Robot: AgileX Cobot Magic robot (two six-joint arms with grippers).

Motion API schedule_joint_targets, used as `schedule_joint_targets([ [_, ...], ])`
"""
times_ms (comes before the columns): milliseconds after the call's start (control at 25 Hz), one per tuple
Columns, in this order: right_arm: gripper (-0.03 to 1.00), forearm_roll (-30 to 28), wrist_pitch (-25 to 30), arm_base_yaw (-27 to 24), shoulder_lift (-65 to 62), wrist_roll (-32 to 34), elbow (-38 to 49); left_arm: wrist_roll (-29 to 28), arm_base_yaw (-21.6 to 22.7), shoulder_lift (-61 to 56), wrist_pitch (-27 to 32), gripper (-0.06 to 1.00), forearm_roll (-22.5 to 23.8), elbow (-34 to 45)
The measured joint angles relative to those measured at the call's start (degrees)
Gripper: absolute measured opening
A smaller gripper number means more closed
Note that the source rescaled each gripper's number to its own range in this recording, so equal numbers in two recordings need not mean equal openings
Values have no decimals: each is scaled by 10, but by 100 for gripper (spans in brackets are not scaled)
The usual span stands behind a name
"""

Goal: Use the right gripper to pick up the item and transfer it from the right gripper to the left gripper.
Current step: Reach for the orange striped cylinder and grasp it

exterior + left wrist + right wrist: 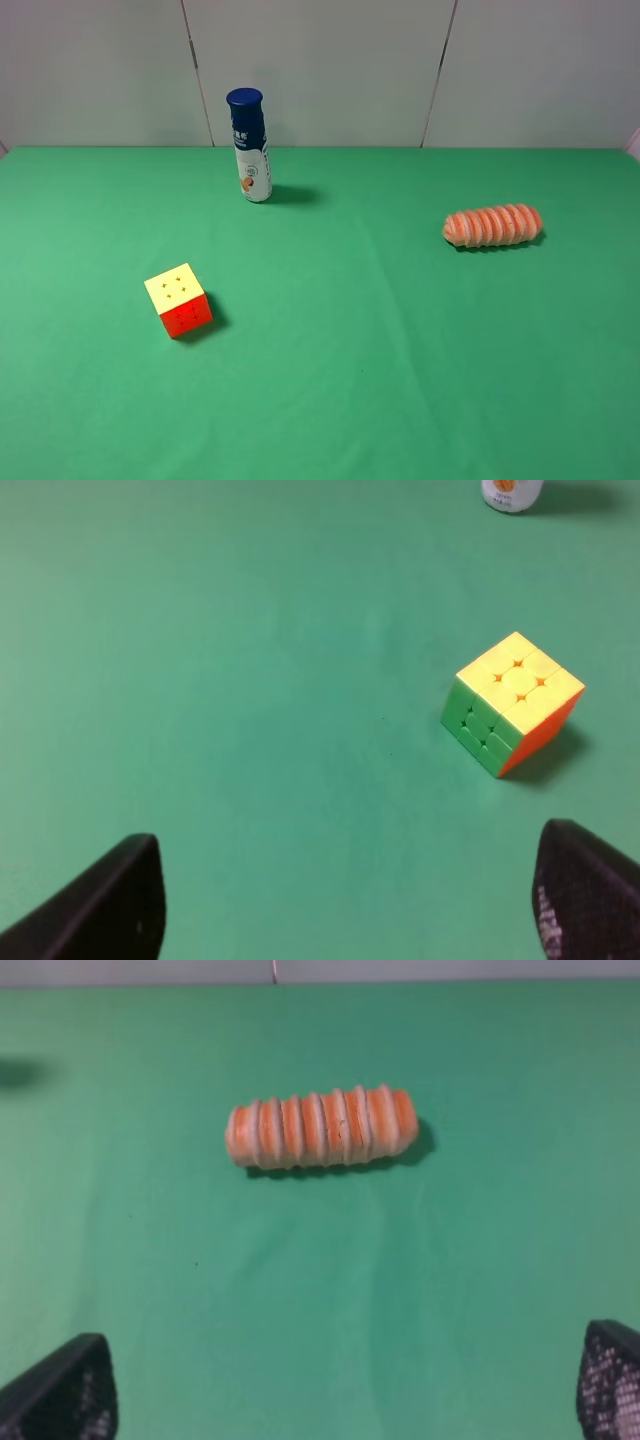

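The roll point(493, 226) lay on its side on the right half of the green table point(350, 400). It was well apart from the cube point(179, 299) and the upright bottle point(250, 145), both on the left half. The right gripper point(340, 1385) had its jaws spread wide, holding nothing, clear of the roll. The left gripper point(350, 890) was likewise spread and held nothing, near the cube but apart from it.

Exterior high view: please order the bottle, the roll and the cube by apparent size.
1. The bottle and the roll: about alike in length, so unranked.
2. The cube: smallest, though nearest the camera.
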Motion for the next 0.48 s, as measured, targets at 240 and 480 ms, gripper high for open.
schedule_joint_targets([
  [240, 100, 0, 0, 0, 0, 0, 0, 0, 0, 0, 0, 84, 3, 0],
  [480, 100, 0, -2, 0, 0, 0, 0, 0, 0, 0, 0, 84, 3, 0],
])
